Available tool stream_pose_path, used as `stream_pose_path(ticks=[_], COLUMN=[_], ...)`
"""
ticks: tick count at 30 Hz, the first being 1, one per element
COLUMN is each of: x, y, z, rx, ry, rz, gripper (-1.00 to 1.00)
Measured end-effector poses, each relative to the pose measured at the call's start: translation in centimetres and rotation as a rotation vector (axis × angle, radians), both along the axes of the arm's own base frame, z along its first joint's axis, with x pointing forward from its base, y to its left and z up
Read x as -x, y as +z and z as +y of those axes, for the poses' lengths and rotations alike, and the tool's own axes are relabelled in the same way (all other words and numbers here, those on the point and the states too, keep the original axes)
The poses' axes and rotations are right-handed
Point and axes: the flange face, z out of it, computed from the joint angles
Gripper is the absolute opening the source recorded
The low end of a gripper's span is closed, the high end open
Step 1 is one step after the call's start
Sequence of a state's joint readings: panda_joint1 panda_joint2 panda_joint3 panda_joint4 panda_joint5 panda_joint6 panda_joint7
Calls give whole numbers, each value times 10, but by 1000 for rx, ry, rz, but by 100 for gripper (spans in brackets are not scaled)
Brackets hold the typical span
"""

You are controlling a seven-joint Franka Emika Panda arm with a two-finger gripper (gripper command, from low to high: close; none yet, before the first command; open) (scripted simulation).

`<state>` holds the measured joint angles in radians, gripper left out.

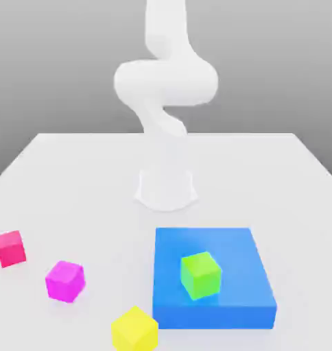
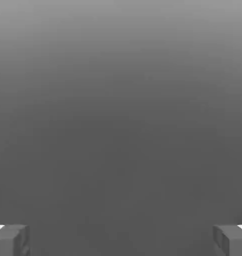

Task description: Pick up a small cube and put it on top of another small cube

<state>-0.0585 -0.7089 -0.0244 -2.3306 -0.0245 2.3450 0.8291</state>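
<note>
Cube (image 1: 65, 281) (e.g., magenta) lies well apart from gripper (image 2: 121, 240), spread & empty; pre-grasp stage, approach req. next.

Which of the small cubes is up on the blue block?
The green cube: it rests on the blue block, while the red, magenta and yellow cubes sit on the white surface.

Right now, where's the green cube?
In the exterior view, the green cube sits right of centre, on top of the blue block.
</note>
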Motion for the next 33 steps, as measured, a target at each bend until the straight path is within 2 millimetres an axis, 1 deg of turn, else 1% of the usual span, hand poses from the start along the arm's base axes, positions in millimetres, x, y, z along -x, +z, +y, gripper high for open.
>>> stream_pose_path(ticks=[2, 4, 6, 9, 11, 14, 16, 17, 18, 20, 22, 23, 25, 28, 29, 33], x=[-22, -36, -44, -43, -36, -13, 8, 22, 41, 72, 101, 112, 120, 123, 124, 124], y=[-39, -78, -118, -179, -220, -283, -324, -344, -364, -403, -441, -458, -484, -519, -530, -530], z=[-33, -67, -101, -153, -186, -231, -257, -270, -286, -304, -312, -314, -316, -316, -316, -316], rx=[-16, -35, -57, -97, -128, -181, -221, -243, -270, -318, -365, -383, -396, -399, -400, -400], ry=[-82, -161, -240, -357, -435, -551, -627, -670, -724, -803, -866, -889, -907, -912, -912, -913], rz=[63, 123, 181, 265, 320, 400, 451, 476, 500, 547, 596, 615, 629, 634, 635, 635], gripper=[0, 0, 0, 0, 0, 0, 0, 0, 0, 0, 0, 0, 0, 0, -100, -100])
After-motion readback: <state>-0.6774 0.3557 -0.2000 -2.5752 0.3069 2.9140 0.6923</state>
